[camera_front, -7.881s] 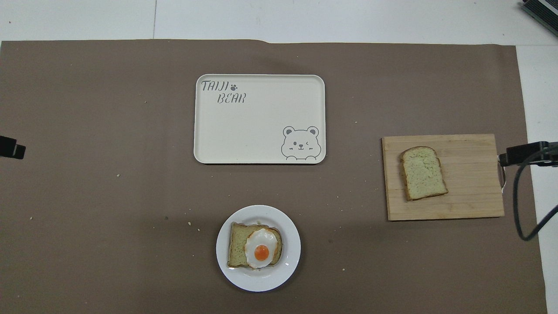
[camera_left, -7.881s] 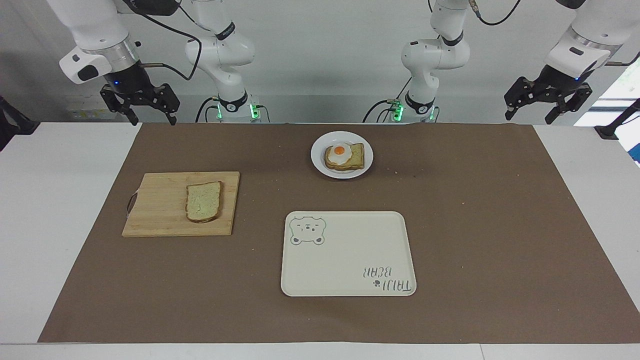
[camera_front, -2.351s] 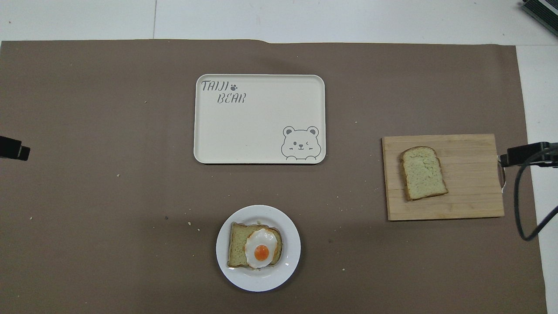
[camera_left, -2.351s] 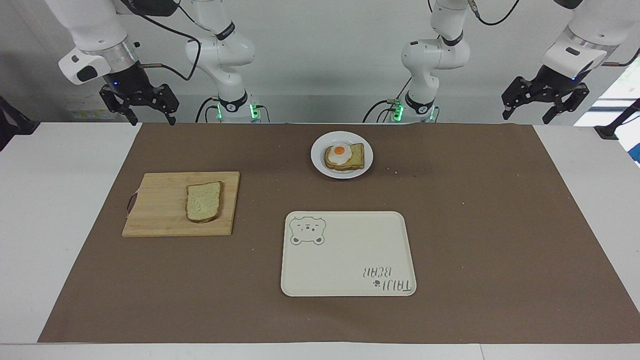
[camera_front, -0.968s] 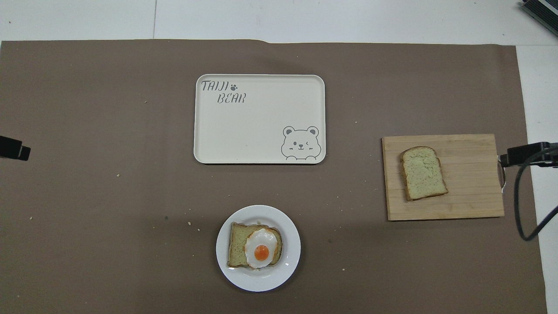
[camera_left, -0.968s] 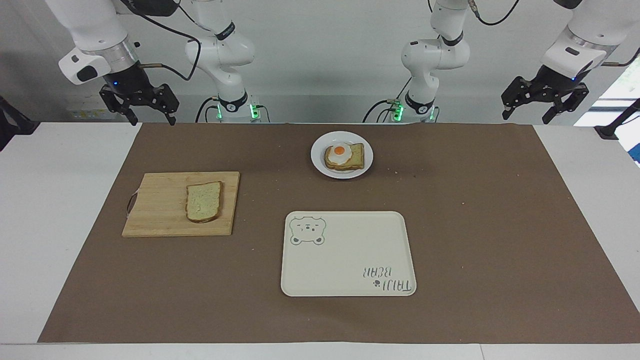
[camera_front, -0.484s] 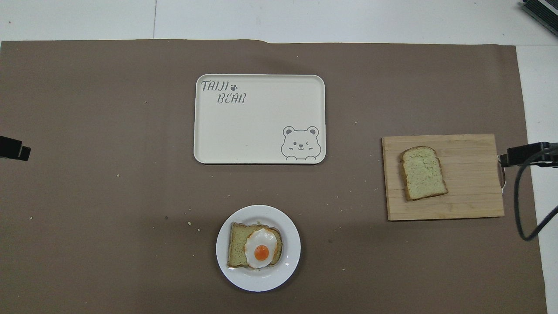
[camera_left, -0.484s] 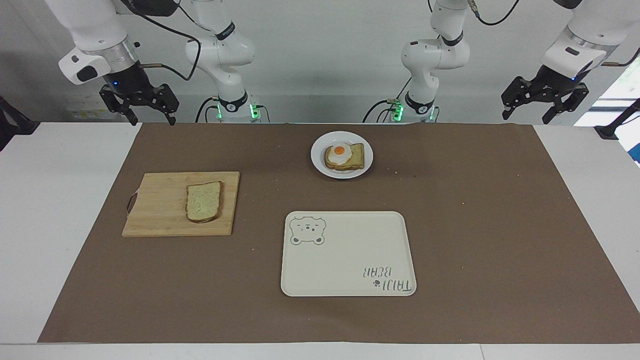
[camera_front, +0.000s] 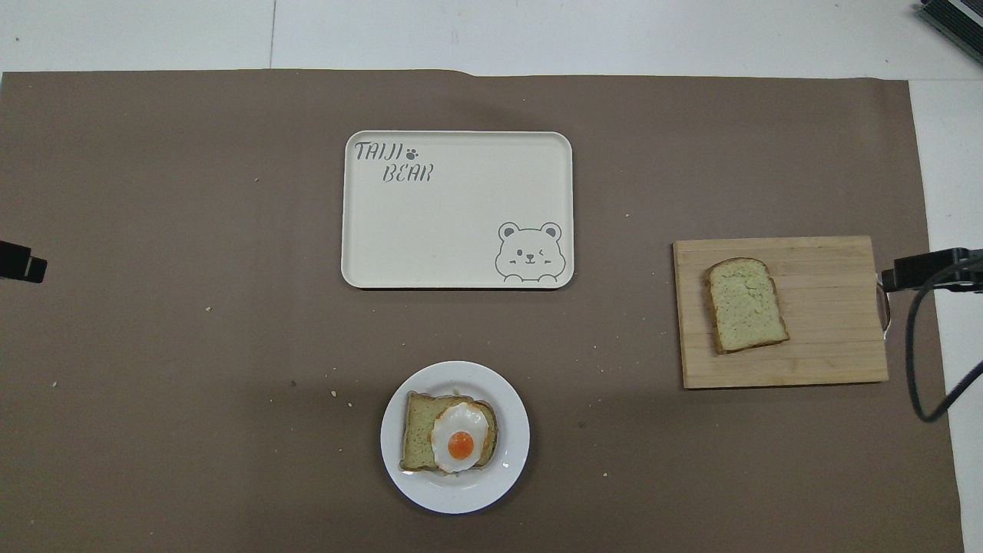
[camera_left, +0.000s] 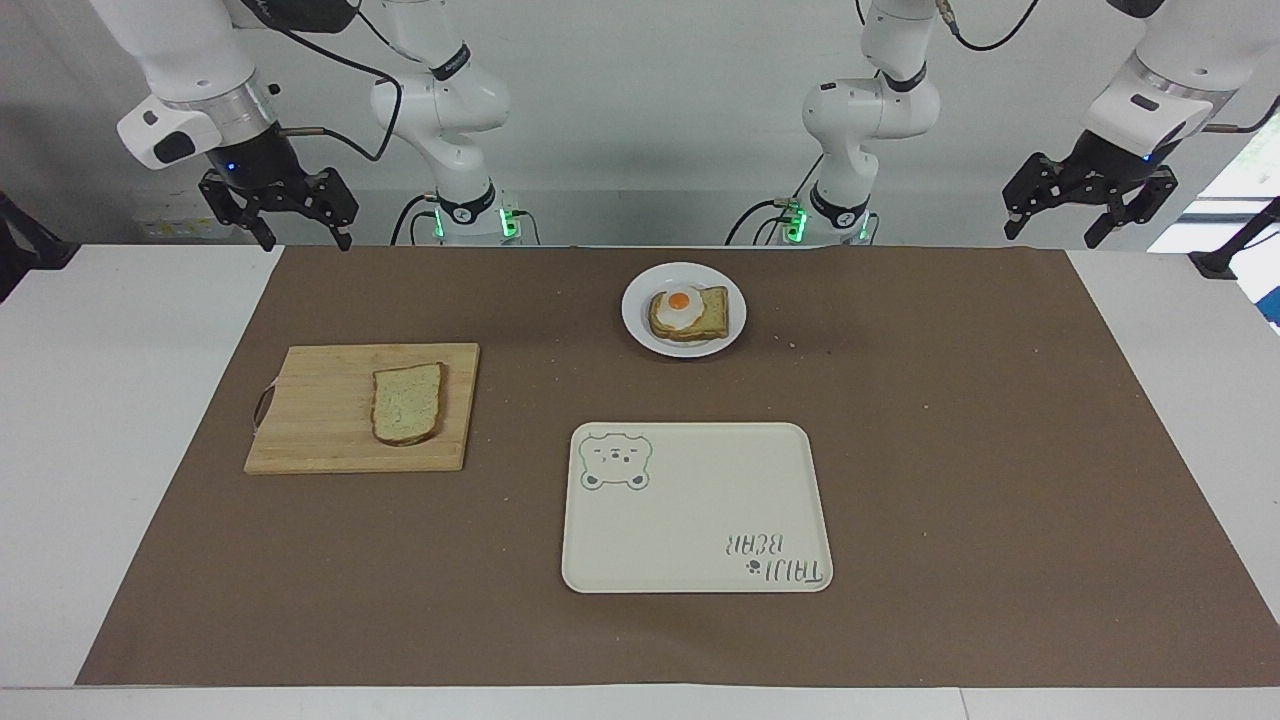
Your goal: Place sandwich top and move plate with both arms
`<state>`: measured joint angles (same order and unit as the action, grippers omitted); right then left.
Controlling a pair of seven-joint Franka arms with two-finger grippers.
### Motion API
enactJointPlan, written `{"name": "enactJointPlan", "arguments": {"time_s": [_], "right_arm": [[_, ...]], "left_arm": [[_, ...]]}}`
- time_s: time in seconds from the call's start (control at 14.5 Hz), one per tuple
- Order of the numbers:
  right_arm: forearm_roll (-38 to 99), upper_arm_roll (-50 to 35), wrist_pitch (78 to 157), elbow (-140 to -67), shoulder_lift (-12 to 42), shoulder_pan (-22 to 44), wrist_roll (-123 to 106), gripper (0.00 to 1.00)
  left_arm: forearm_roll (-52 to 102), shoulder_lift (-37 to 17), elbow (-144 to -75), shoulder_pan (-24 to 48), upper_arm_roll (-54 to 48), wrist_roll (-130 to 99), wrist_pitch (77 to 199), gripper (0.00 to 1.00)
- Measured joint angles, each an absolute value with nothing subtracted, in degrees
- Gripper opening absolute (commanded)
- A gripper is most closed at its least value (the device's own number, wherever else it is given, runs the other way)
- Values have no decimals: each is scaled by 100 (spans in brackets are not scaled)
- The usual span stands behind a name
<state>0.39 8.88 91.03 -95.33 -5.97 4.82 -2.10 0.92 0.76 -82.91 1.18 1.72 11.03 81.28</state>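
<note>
The sandwich top [camera_left: 407, 403], a plain bread slice, lies flat on a wooden cutting board [camera_left: 320, 425] toward the right arm's end; it also shows in the overhead view [camera_front: 746, 304]. The small white plate [camera_left: 636, 325] holds a toast slice with a fried egg [camera_left: 680, 305] and sits close to the robots; the plate's rim also shows from overhead [camera_front: 516, 468]. My right gripper [camera_left: 305, 240] hangs open and empty, raised above the table's robot-side edge, off the board. My left gripper [camera_left: 1055, 232] hangs open and empty above the other corner. Both arms wait.
A cream rectangular tray with a bear drawing [camera_left: 700, 500] lies farther from the robots than the plate, also seen from overhead [camera_front: 461, 230]. A brown mat [camera_left: 950, 450] covers the table. Crumbs are scattered on it. The board [camera_front: 829, 346] has a handle on its outer edge.
The left gripper has shifted slightly inward since the earliest frames. Bread, plate, board and tray have not moved.
</note>
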Motion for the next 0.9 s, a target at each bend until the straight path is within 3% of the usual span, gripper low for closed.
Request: {"name": "enactJointPlan", "arguments": {"time_s": [0.9], "right_arm": [[39,887,10275,-9928,-294,482,-210,100]], "left_arm": [[92,78,-8291,118,173,1103,8128,100]]}}
